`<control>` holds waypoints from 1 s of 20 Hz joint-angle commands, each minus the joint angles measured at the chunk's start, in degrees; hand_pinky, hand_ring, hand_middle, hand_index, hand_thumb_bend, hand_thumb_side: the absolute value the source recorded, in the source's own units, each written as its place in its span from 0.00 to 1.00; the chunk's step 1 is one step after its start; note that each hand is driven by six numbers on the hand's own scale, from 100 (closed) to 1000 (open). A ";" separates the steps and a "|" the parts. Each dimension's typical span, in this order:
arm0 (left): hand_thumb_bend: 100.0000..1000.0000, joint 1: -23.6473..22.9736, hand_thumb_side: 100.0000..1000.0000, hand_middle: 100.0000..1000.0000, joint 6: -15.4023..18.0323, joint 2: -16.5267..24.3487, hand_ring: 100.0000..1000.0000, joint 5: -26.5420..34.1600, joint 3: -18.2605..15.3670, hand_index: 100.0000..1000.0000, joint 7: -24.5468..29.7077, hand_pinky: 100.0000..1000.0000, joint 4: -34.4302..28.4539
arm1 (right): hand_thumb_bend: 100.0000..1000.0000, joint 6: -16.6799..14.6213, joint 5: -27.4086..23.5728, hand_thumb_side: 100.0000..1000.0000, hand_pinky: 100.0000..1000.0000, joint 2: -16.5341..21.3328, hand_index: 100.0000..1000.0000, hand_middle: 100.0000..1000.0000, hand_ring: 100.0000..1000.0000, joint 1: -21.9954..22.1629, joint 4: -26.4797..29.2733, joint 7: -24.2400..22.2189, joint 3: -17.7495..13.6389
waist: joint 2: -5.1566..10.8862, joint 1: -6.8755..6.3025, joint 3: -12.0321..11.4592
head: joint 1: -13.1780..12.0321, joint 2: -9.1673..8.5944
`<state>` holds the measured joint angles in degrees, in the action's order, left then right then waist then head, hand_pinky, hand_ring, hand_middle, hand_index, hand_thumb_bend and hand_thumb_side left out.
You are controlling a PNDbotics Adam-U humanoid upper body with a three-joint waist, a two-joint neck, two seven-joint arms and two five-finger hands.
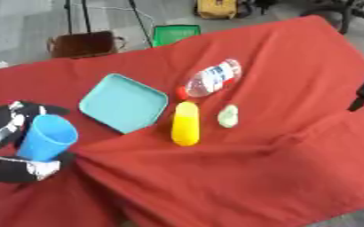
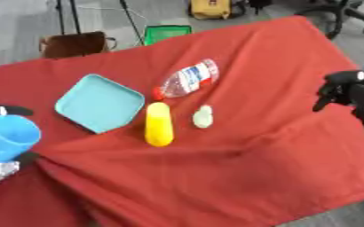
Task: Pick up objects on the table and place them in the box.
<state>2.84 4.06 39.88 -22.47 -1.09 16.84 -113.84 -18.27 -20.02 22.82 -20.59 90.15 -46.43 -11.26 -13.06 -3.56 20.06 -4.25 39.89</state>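
My left hand at the left edge is curled round a blue cup, held tilted just above the red cloth. A teal square tray lies flat left of centre. A clear plastic bottle with a red cap lies on its side behind a yellow cylinder-shaped object. A small pale green object lies to the right of the yellow one. My right hand hovers at the right edge with fingers bent downward, holding nothing. I see no box on the table.
The red cloth covers the table and is wrinkled in folds across the front. Beyond the far edge stand a brown bag, a green crate and a yellow case on the floor.
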 commanded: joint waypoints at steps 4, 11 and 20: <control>0.26 2.28 0.48 0.27 -2.88 1.53 0.08 2.21 0.67 0.82 0.99 0.29 -0.75 | 0.00 -5.87 0.11 0.62 0.53 1.15 0.79 0.59 0.53 -0.61 0.48 -5.54 -0.02 | 0.83 0.23 0.12 | 0.70 -1.03; 0.52 1.78 0.54 0.29 0.19 1.17 0.10 1.63 0.59 0.83 6.40 0.33 -0.75 | 0.00 -5.70 0.14 0.62 0.53 1.09 0.79 0.59 0.53 -0.60 0.53 -5.54 -0.11 | 0.75 0.15 0.10 | 1.18 -1.46; 0.20 2.13 0.19 0.27 -0.68 1.37 0.05 1.22 -0.19 0.80 5.36 0.30 -0.75 | 0.00 -5.63 0.22 0.62 0.53 1.11 0.79 0.59 0.52 -0.60 0.53 -5.54 -0.14 | 0.71 0.06 -0.02 | 1.53 -1.66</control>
<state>4.42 3.62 39.79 -21.09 -0.33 22.80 -113.84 -18.25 -20.00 22.82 -20.62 90.04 -46.44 -11.20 -13.09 -3.72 20.01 -2.83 38.70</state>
